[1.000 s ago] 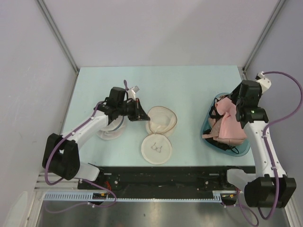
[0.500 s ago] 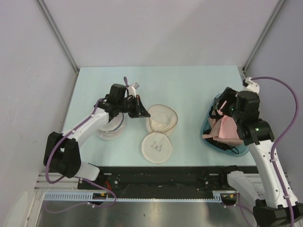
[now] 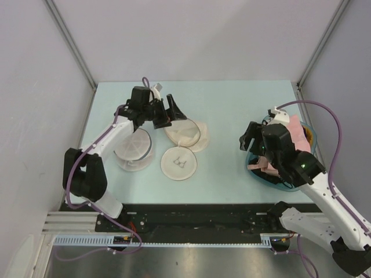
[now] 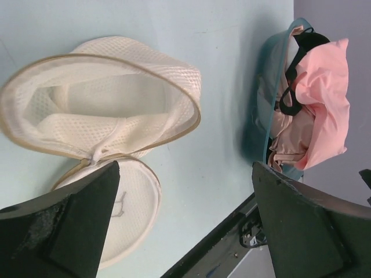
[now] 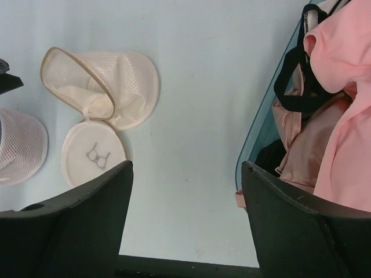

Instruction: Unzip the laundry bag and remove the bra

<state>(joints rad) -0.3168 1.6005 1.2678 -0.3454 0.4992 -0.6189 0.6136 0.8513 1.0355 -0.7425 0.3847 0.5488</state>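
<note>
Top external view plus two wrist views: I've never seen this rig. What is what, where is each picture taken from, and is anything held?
Two robot arms are bolted at the near edge of the table. The top view looks down from above. Each wrist view looks past that arm's own dark fingers. The left gripper and right gripper are both open and hold nothing. The laundry bag lies unzipped, its two halves spread. Left of it sits a whiter pouch. The teal basket on the right holds a heap of clothing, mostly pink.
</note>
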